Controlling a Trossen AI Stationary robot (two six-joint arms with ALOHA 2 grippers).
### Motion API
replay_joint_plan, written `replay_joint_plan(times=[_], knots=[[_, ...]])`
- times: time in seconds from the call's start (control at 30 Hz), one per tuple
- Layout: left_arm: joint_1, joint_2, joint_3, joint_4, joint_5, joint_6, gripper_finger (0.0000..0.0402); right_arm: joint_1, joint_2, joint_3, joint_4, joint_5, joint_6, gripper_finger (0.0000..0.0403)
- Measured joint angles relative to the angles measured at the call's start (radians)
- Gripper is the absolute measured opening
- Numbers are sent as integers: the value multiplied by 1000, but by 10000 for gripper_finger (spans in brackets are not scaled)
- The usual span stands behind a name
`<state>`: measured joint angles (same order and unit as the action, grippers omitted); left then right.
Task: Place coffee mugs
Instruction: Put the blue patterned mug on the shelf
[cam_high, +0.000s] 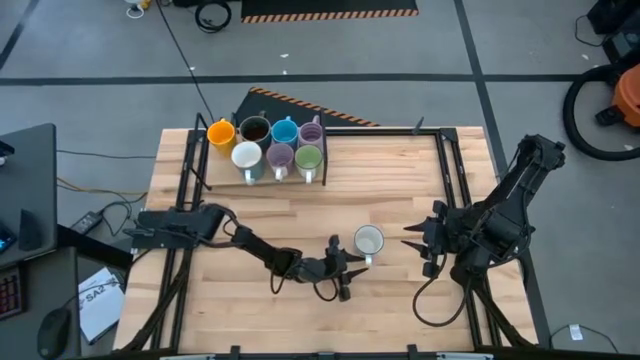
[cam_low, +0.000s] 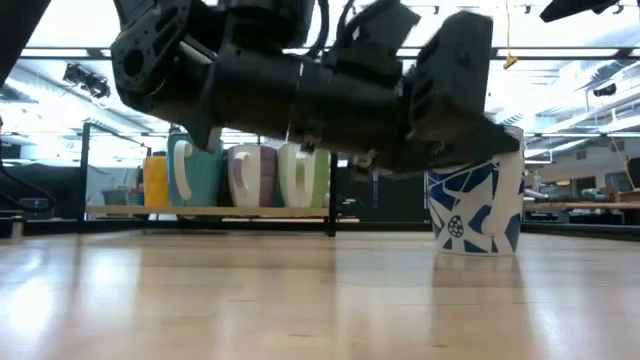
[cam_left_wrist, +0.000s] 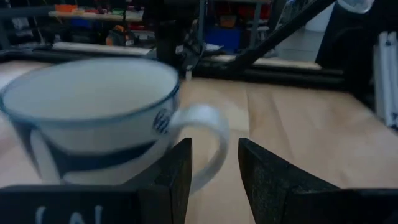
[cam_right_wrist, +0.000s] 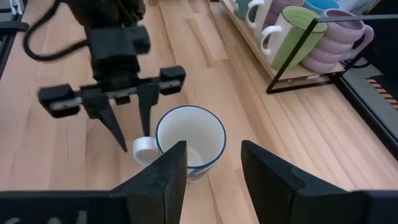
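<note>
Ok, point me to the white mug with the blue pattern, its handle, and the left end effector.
white mug with blue pattern (cam_right_wrist: 189, 140), right wrist view, inside of the cup.
mug handle (cam_right_wrist: 143, 149), right wrist view, outer curve of the loop.
left end effector (cam_right_wrist: 130, 134), right wrist view, midway between fingertips.

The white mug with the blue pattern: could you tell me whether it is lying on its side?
No, the white mug with the blue pattern stands upright on the table, its mouth facing up.

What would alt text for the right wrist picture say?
A white mug with a blue rim stands on the wooden table; the left claw straddles its handle, fingers open. Behind it, a rack holds more mugs.
</note>
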<state>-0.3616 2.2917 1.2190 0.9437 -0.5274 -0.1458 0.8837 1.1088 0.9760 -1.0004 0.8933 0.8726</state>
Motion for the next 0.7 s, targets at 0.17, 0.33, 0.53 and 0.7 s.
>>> replay_joint_plan(times=[0.17,0.33,0.53,0.7], knots=[[18,1,0,5,36,-54,137,0,0,0,14,0,-2,157],[19,1,0,9,57,-72,137,0,0,0,24,0,-9,157],[18,2,0,23,58,-100,137,0,0,0,27,5,-11,157],[2,76,58,72,29,-73,137,0,1,0,38,19,-16,158]])
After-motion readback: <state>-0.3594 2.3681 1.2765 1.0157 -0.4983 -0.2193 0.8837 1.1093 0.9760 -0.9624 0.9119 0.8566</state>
